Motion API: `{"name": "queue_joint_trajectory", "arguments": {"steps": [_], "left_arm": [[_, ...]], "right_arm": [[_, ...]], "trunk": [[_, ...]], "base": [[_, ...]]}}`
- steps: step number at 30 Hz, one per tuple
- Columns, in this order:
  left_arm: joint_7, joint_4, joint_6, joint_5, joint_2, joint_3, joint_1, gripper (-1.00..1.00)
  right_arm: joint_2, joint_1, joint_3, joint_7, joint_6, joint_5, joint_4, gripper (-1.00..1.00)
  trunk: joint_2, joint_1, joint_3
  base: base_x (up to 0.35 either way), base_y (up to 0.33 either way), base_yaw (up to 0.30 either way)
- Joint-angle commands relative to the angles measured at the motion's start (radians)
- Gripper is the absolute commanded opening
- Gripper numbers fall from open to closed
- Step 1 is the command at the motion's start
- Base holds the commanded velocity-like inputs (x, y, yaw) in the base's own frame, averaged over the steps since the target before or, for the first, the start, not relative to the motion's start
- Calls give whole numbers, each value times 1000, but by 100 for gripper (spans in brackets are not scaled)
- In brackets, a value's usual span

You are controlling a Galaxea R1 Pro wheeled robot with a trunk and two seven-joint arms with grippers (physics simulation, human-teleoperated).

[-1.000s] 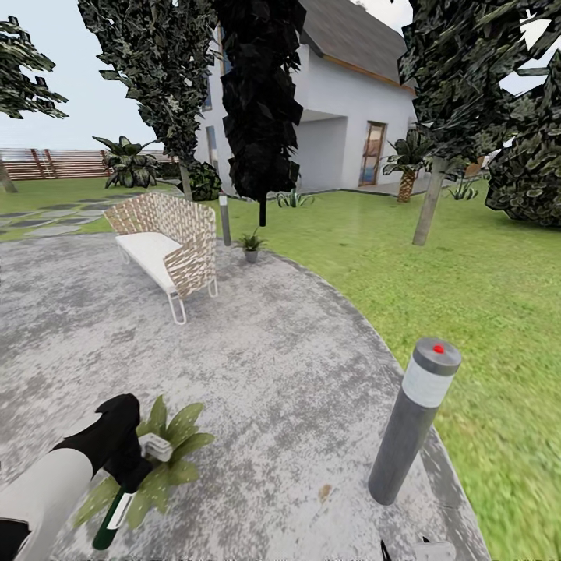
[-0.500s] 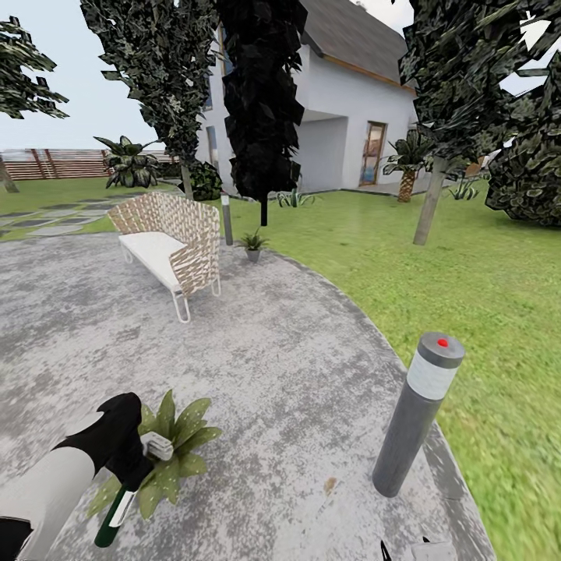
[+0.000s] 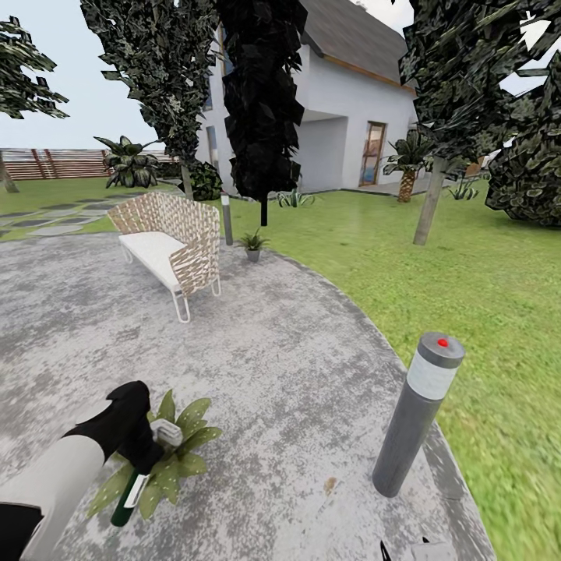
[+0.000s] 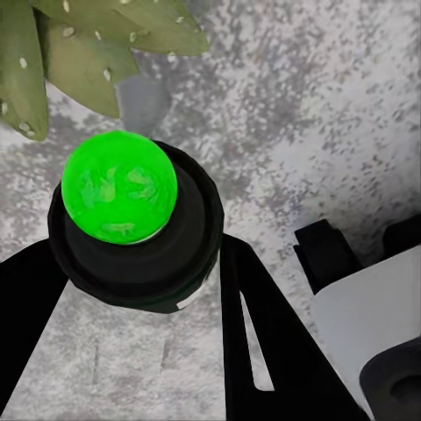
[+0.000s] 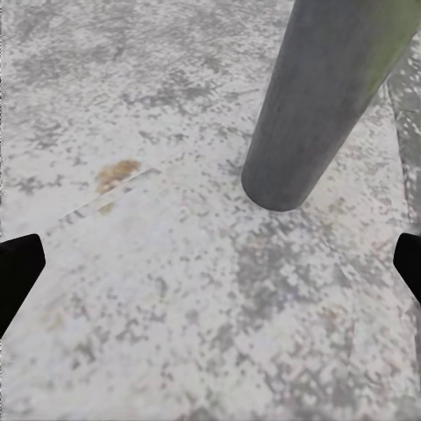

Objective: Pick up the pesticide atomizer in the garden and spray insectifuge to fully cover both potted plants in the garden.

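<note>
Left gripper (image 3: 144, 456): pinching the atomizer (image 3: 127, 500), black fingers (image 4: 263, 351) pressed on either side of its body, low over the patio (image 3: 273, 351).
Atomizer: dark green bottle with a white label, tilted, its lower end pointing down toward the paving; from the left wrist its bright green cap (image 4: 119, 186) faces the camera inside a black collar.
Near plant (image 3: 175, 460): right under and behind the left gripper, its broad leaves spread around the bottle; leaf tips (image 4: 79, 44) show just beside the cap.
Far plant (image 3: 252, 243): small grey pot at the patio's far edge, just right of the wicker bench (image 3: 167, 249), near a thin lamp post (image 3: 226, 220).
Right gripper (image 5: 210, 272): black fingertips (image 5: 17, 272) spread wide apart, nothing between them, above bare paving.
Bollard (image 3: 417, 421): grey post with a red dot on top, at the patio's right edge by the lawn (image 3: 483, 296); its base (image 5: 298, 167) stands close ahead of the right gripper.
</note>
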Motion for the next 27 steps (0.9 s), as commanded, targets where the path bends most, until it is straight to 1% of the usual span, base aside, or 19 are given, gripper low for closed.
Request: {"name": "queue_joint_trajectory", "arguments": {"steps": [1,4,8,17,18,21,23,27], "left_arm": [[-11,-2,7,-6,3,-5,-1,-100],[-11,-2,7,-8,8,-6,-1,-100],[-10,-2,7,-8,8,-6,-1,-100],[-10,1,6,-11,13,-6,-7,-100],[-10,2,6,-19,13,-6,-7,-100],[-11,9,8,-84,13,-3,-7,-100],[-11,10,9,-96,11,-3,-6,-100],[-11,10,9,-101,7,-3,-4,-100]], "right_arm": [[1,-1,-8,-1,-3,10,2,100],[2,-1,-8,0,-2,23,2,100],[4,-1,-9,0,-2,42,2,100],[4,-1,-9,0,-2,46,-1,100],[3,-1,-9,0,-2,46,-1,100],[3,-1,-9,0,-1,46,-2,100],[3,-1,-9,0,0,46,-1,100],[3,-1,-9,0,0,46,0,100]], "trunk": [[0,0,-1],[0,0,-1],[0,0,-1],[0,0,-1],[0,0,-1],[0,0,-1],[0,0,-1],[0,0,-1]], "base": [[0,17,0],[0,118,0],[0,257,0],[10,42,0],[118,79,0],[220,180,0],[244,225,0],[156,266,0]]}}
